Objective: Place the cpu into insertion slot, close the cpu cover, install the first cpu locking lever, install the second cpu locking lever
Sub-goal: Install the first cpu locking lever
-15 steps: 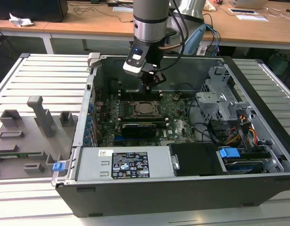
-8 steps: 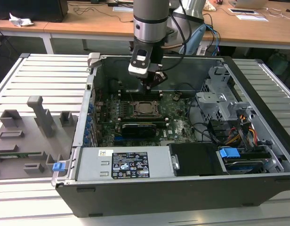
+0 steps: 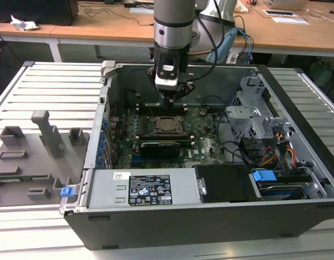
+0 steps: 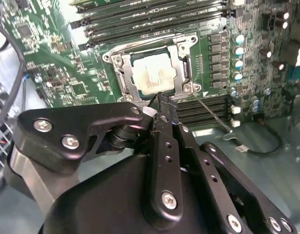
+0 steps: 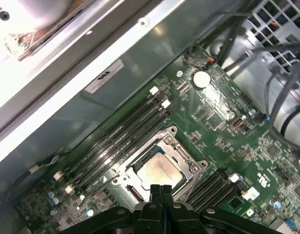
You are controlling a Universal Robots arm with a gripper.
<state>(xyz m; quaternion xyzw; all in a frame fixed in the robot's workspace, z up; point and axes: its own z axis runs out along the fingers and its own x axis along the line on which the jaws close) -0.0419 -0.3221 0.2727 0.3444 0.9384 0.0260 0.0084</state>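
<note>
Pressed together with nothing between them, the fingers of the hand hang at one edge of the insertion slot; the cpu sits inside it; the cpu cover lies flat around the chip; a thin locking lever angles away from the socket's corner.

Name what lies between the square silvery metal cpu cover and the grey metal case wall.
Between the cpu cover and the case wall lie long narrow black connector strips, side by side, seen in the first wrist view.
</note>
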